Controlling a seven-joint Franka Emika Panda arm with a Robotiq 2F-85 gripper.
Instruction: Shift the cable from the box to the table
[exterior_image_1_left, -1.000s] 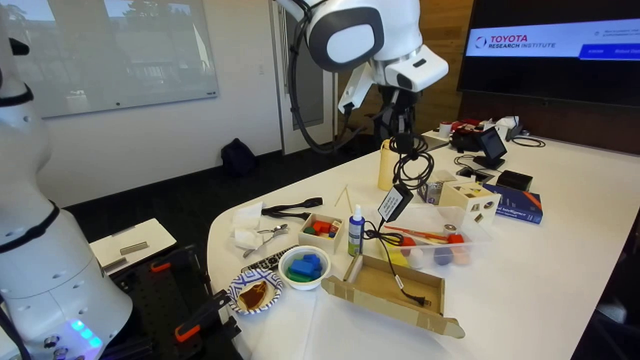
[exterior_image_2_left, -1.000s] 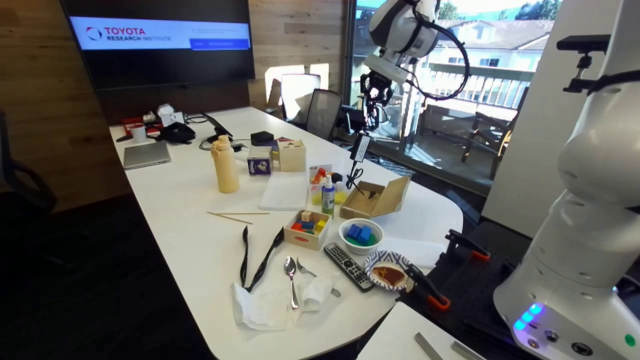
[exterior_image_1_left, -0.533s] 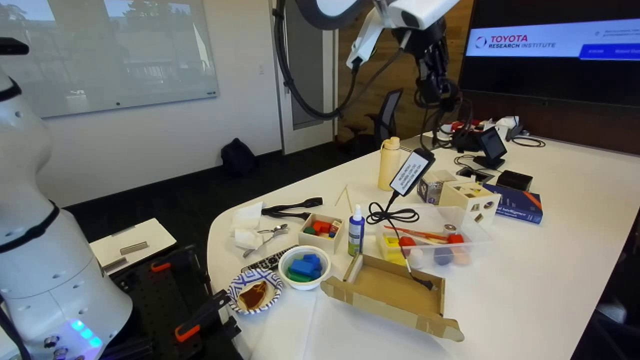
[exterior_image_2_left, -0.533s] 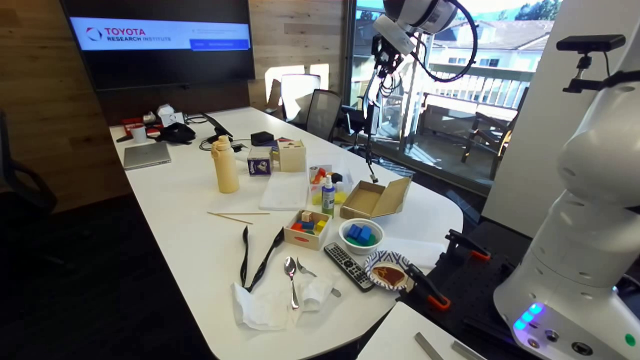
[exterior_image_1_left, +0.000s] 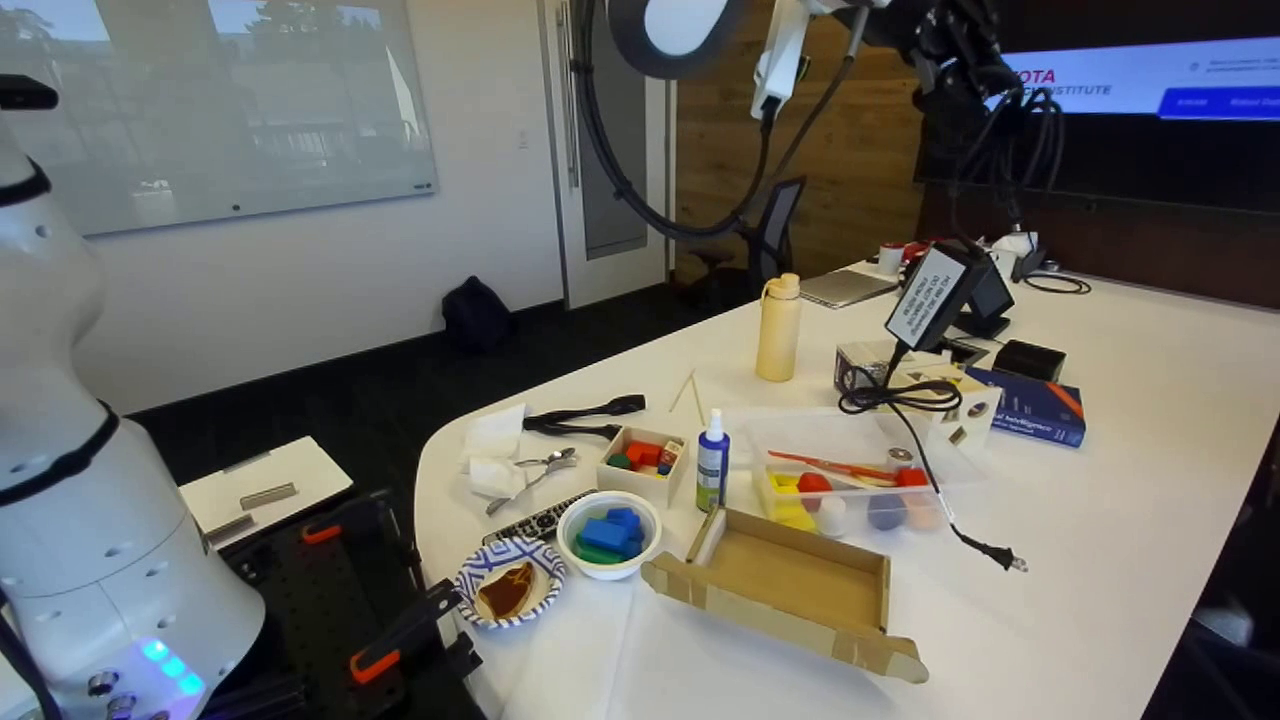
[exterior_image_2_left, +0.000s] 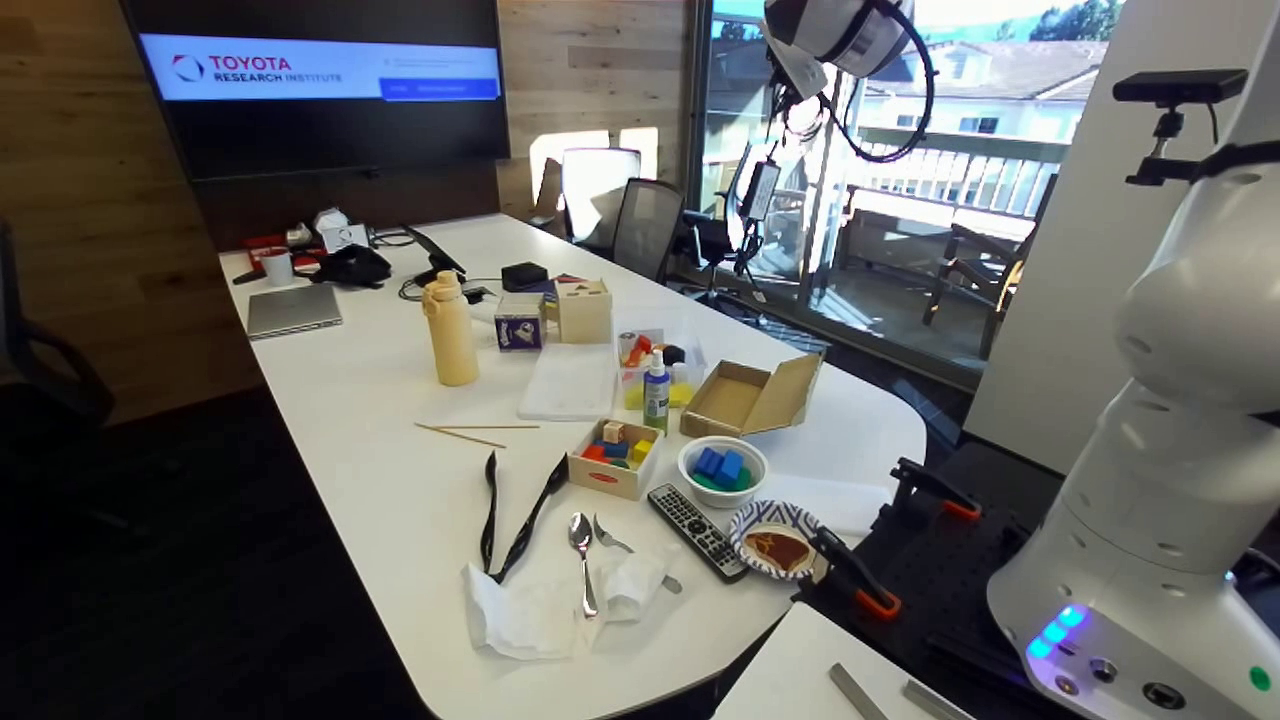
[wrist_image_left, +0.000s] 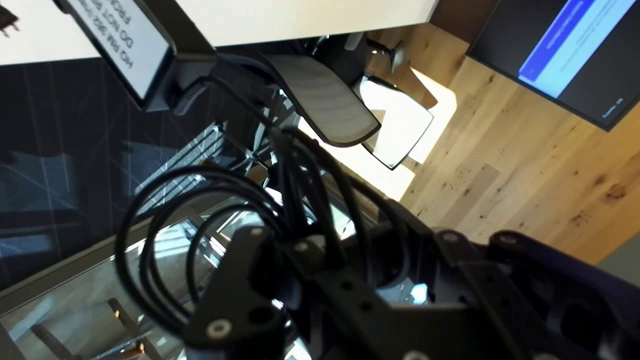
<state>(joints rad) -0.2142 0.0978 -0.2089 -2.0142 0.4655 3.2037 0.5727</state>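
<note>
Wrist view shows the cable (wrist_image_left: 292, 195) pinched between the jaws of the gripper (wrist_image_left: 283, 242); it spreads in loops to both sides of the jaws, and its power block (wrist_image_left: 175, 37) is up and to the left of them; in an exterior view the same power block hangs below the jaws, and the plug (exterior_image_1_left: 995, 556) comes lowest; so the long axis goes down from the jaws, nearly upright, with a bend below the power block. The cable seems to be wholly in the air; no part of it lies in the box (exterior_image_1_left: 800, 575), which is below the jaws and, in that view, to their left. The coming move turns, in my judgement, on where the jaws stand against the table (wrist_image_left: 325, 20); ahead of them the wrist view has both the white table edge and a chair (wrist_image_left: 330, 105), so they may be near the side or even past it; I cannot tell which; it would be prudent to bring them over the top before lowering; the plug should then touch first. The cable looks thin and black, in several loose loops; the power block is dark with a white label (wrist_image_left: 125, 45); the plug has bright metal prongs.
</note>
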